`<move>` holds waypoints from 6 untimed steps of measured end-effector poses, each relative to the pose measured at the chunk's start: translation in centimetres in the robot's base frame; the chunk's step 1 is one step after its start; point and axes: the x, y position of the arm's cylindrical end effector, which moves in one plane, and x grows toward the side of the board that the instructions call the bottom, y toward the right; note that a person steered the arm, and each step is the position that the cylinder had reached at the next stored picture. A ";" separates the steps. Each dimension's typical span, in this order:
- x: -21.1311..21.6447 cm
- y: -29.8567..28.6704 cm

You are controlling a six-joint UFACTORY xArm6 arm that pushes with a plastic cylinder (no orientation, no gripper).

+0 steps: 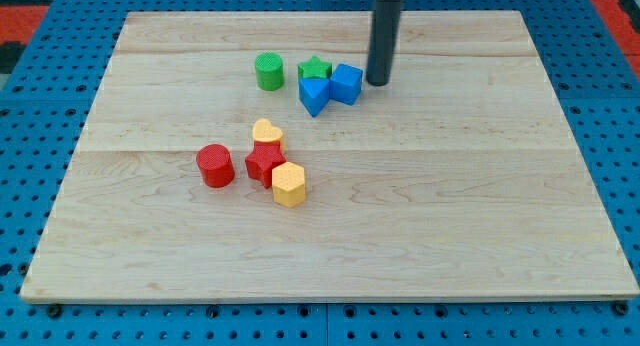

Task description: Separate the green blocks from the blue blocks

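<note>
- While my tip [379, 82] rests on the table [450, 206], no jaws show; the blue cube [346, 83] sits just left.
- Green star [315, 68] touches the blue blocks.

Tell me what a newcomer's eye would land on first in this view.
First, my tip, a dark rod coming down near the view's top, just right of the blue cube. That cube crowds a blue block and a green star, with a green cylinder standing apart to their left. Lower, a red and yellow cluster sits left of centre.
</note>
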 end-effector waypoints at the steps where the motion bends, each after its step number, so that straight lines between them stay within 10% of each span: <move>1: 1.5 -4.1; 6: 9.1 -4.6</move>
